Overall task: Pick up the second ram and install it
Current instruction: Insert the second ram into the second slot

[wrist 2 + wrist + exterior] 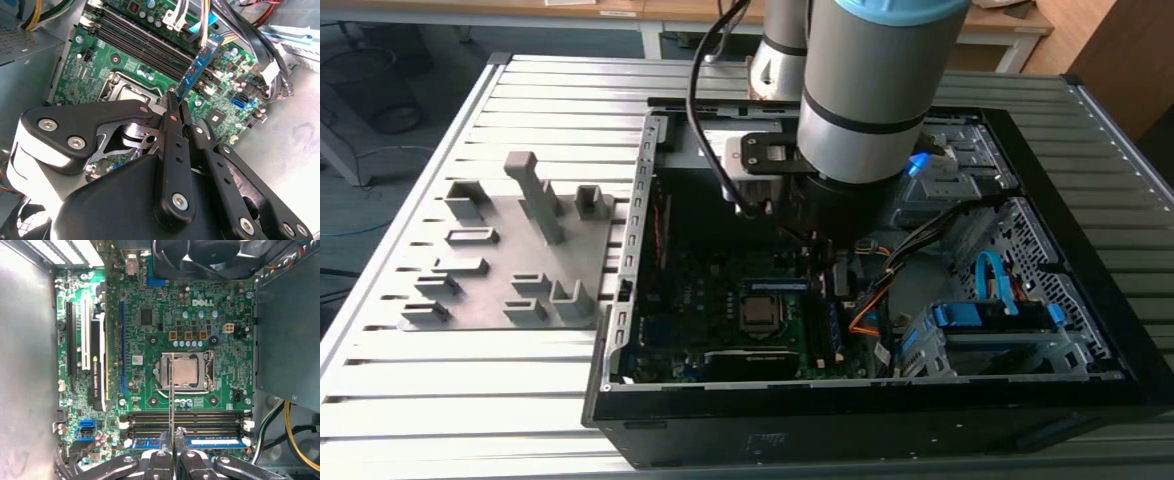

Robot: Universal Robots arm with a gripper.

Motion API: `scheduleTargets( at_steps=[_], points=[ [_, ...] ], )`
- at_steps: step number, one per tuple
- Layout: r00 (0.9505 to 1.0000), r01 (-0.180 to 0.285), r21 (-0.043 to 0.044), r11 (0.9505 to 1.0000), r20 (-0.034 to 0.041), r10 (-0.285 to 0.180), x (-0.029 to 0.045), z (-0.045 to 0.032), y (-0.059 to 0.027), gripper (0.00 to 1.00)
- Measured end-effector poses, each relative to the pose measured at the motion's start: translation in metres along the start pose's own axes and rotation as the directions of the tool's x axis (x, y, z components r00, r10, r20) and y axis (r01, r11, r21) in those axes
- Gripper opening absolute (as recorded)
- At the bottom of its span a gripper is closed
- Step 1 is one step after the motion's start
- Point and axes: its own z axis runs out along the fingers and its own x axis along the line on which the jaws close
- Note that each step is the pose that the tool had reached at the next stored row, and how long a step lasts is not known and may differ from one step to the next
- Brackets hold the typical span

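Over the motherboard [145,340], gripper [177,102] pinches the ram [200,65]: install step, likely needing square alignment with a free slot [185,416].

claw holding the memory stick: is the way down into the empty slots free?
Probably yes. The claw grips the memory stick over the board, the empty slots lie bare, and the cables run off to one side.

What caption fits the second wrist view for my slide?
The gripper, shut on a long blue-green memory stick, over the green motherboard.

arm [867,100] reaches straight down, tool [177,104] clamped tight.
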Motion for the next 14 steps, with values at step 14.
scheduleTargets(
  at_steps=[14],
  points=[
    [1.0000,-0.009,-0.0001,1.0000,-0.0005,0.009,-0.0087,0.0000,0.0029,0.14]
  ],
)
